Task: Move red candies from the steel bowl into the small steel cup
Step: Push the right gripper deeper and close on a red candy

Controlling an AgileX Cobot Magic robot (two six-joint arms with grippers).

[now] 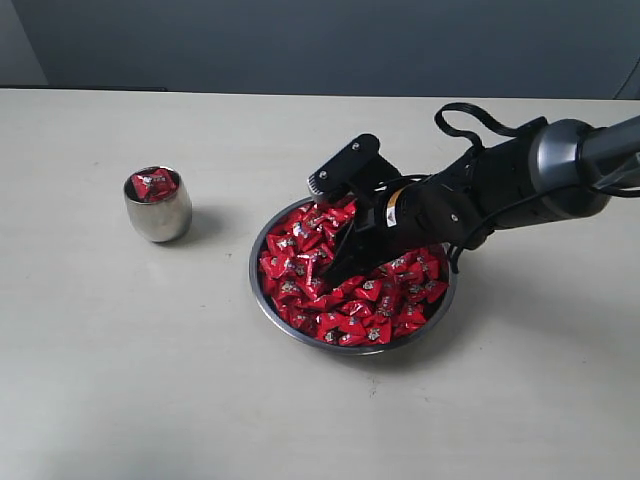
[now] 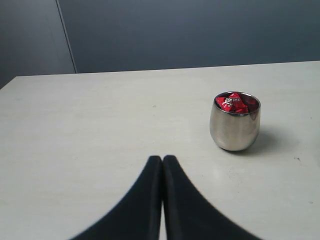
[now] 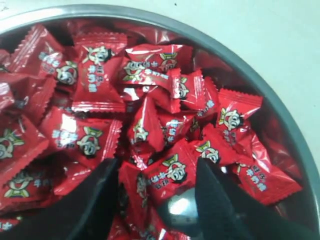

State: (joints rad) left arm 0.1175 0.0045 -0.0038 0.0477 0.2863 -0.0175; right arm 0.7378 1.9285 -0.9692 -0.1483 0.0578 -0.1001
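The steel bowl (image 1: 254,280) (image 3: 100,10) sits right of centre, heaped with red candies (image 1: 345,305) (image 3: 100,75). My right gripper (image 1: 323,230) (image 3: 156,165) reaches down into the bowl, open, its two black fingers pushed among the sweets with one candy (image 3: 172,172) lying between them. To the left stands the small steel cup (image 1: 158,215) (image 2: 235,127), upright, with a few red candies (image 1: 154,184) (image 2: 234,102) showing at its mouth. In the left wrist view, my left gripper (image 2: 162,159) hangs shut and empty over the table, short of the cup. The exterior view does not show it.
The pale table (image 1: 120,380) runs to a far edge against a dark grey wall (image 1: 300,40). The right arm (image 1: 520,180) and its looped cable (image 1: 470,120) stretch in from the right above the bowl's far side.
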